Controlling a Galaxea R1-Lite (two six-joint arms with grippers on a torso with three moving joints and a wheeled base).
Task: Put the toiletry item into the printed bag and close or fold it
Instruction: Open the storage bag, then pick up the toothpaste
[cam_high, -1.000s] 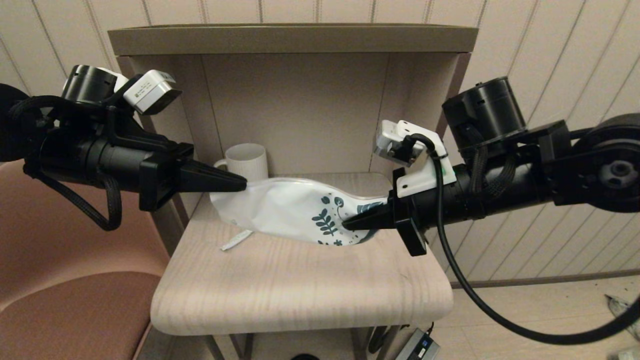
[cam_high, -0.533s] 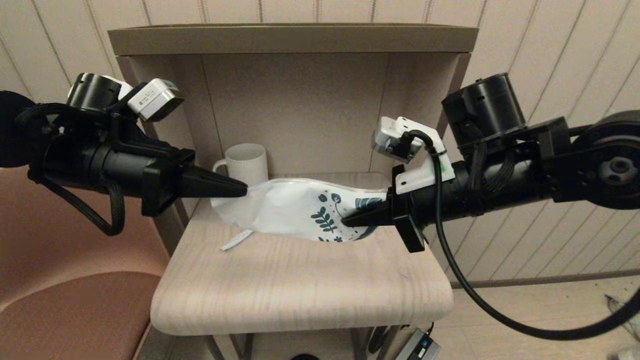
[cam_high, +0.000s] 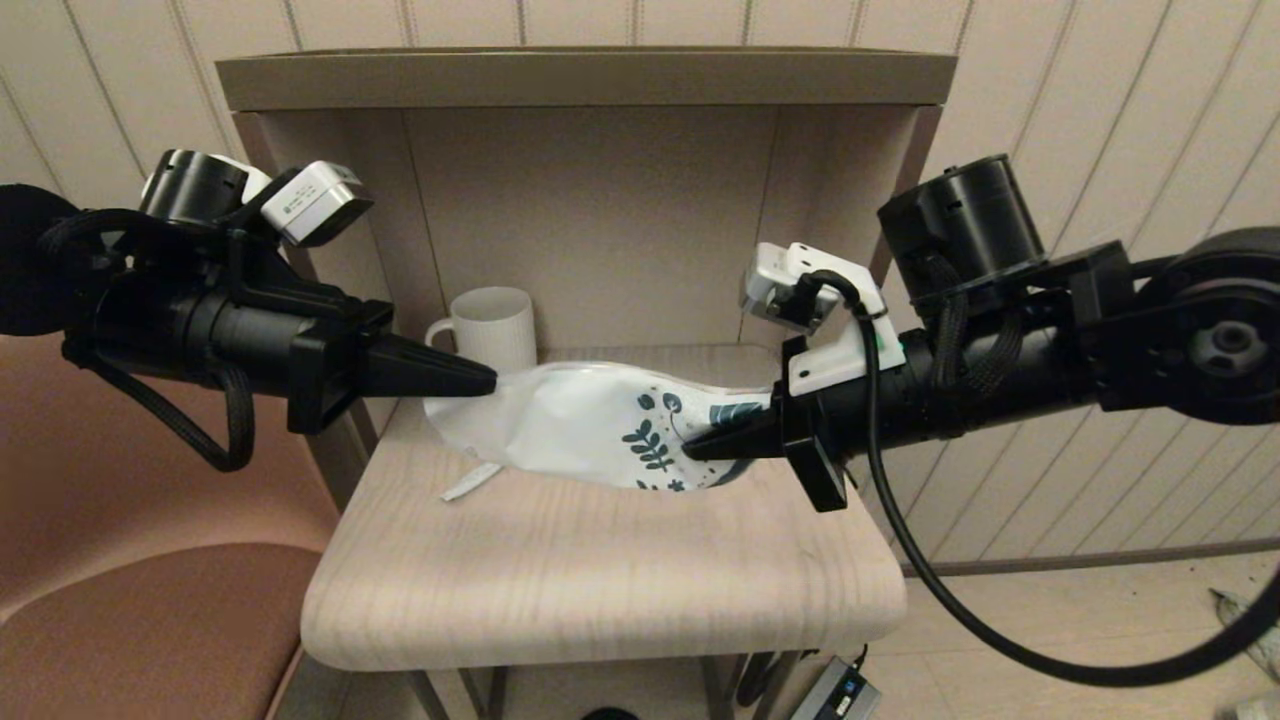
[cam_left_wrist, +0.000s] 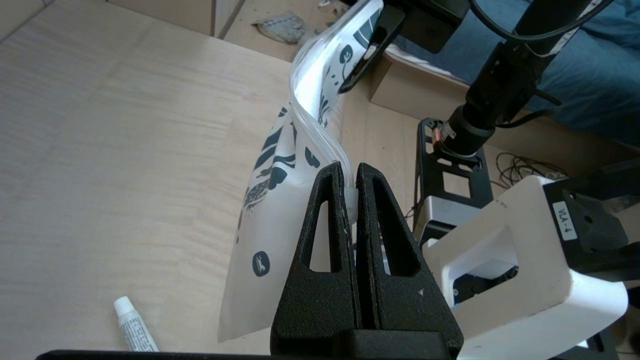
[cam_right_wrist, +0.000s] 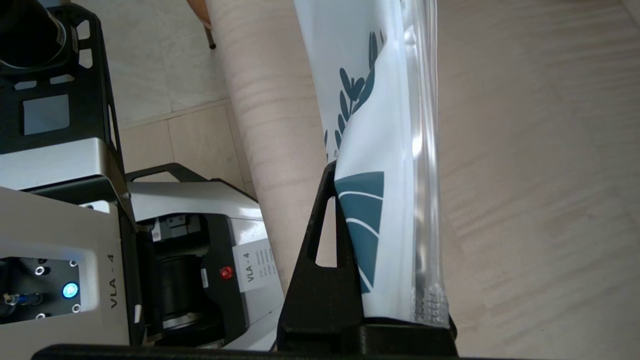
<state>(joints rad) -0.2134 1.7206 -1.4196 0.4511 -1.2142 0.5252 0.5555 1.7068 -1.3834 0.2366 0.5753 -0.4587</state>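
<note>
Both arms reach in toward each other over the pale wooden shelf of a small open-fronted cabinet, and between them they hold the printed bag stretched out above the wood. The left gripper comes in from the left with its two black fingers pressed tight together, pinching the plain white end of the pouch at its zip edge; from the left wrist camera the fingers stand closed with only the thin plastic and what looks like the small white slider caught at their tips. The right gripper comes in from the right, also clamped down, gripping the end with the dark teal leaves and flowers. In the right wrist view the bag runs straight away from the gripper with its clear zip strip along one side. The pouch sags a little in the middle and hangs clear of the surface along most of its length, though its lower left corner dips close to the shelf. The toiletry item, a slim white tube, is not in the bag: it lies flat on the shelf just below and beside the bag's left end, apart from both grippers. A white ribbed mug stands at the back of the shelf, behind the left gripper's tip.
</note>
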